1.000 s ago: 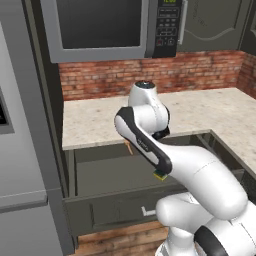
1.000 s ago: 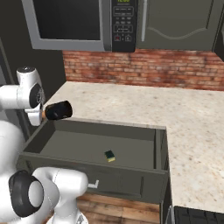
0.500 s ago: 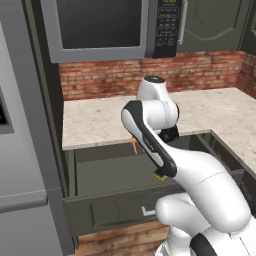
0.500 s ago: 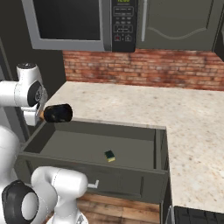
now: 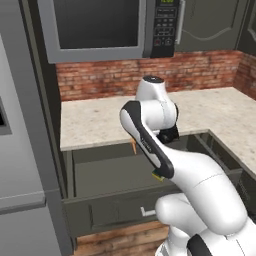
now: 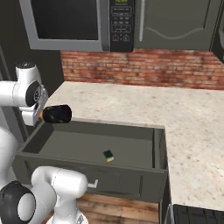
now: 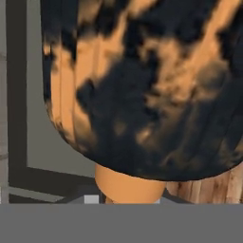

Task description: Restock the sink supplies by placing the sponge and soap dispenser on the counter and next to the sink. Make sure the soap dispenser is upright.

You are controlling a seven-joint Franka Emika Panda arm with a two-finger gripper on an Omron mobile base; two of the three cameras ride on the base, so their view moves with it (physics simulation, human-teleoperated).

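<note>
The gripper (image 6: 43, 114) grips the soap dispenser (image 6: 57, 113), holding it sideways over the open drawer (image 6: 87, 146). If released tilted like this, it may topple on the counter (image 6: 183, 113).

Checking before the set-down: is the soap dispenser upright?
No, on its side: the soap dispenser lies horizontally, held above the open drawer.

Soap dispenser (image 6: 57, 113) held sideways at gripper (image 6: 42, 114), above open drawer (image 6: 94, 148). Sponge (image 6: 108, 155) seen on drawer floor, below-right of gripper.
</note>
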